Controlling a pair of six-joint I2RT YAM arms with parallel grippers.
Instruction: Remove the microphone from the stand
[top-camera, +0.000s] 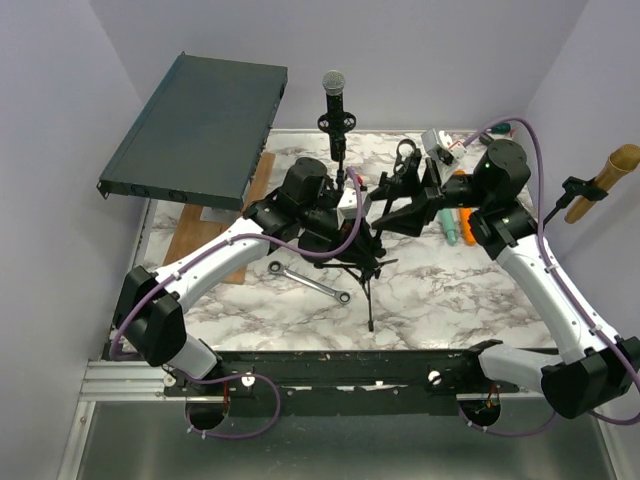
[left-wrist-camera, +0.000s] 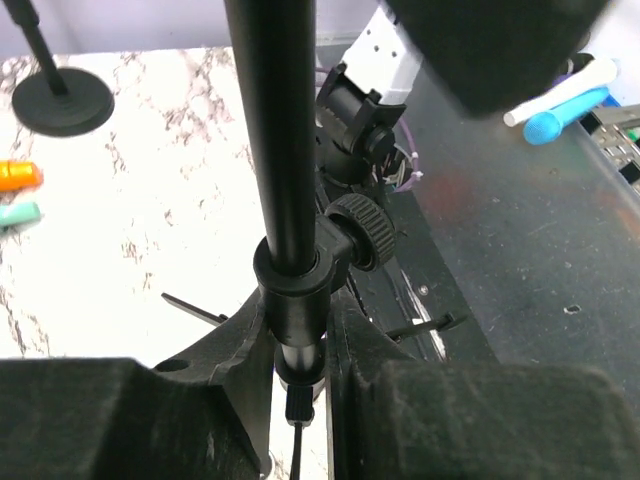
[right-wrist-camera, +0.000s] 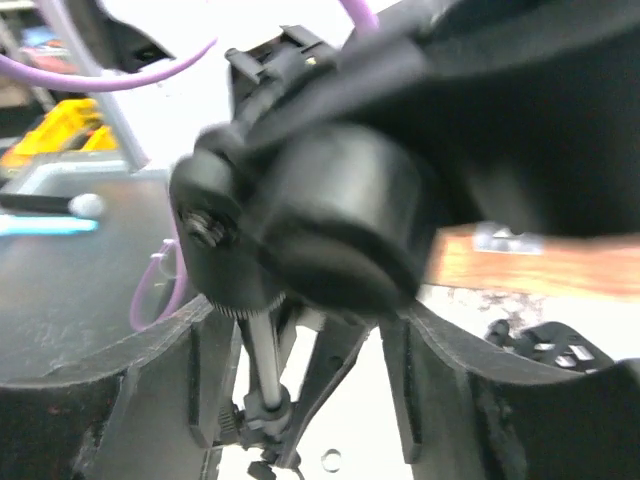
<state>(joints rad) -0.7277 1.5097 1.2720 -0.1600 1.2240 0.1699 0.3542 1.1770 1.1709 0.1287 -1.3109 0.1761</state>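
The black microphone (top-camera: 334, 95) with a grey mesh head stands upright in the clip at the top of the tripod stand (top-camera: 342, 160). My left gripper (top-camera: 343, 232) is low on the stand. In the left wrist view the left gripper (left-wrist-camera: 298, 335) is shut on the collar of the stand pole (left-wrist-camera: 276, 130), just below a black knob (left-wrist-camera: 365, 228). My right gripper (top-camera: 400, 208) sits just right of the stand, below the microphone. In the blurred right wrist view the right gripper (right-wrist-camera: 310, 390) is open, with thin stand parts (right-wrist-camera: 262, 370) between its fingers, untouched.
A dark rack unit (top-camera: 200, 125) leans at the back left over a wooden board (top-camera: 205, 238). A wrench (top-camera: 310, 282) lies by the tripod legs (top-camera: 370, 295). Orange and teal markers (top-camera: 455, 218) lie on the right. A second microphone (top-camera: 605, 180) hangs at the far right. A round stand base (left-wrist-camera: 62, 98) is nearby.
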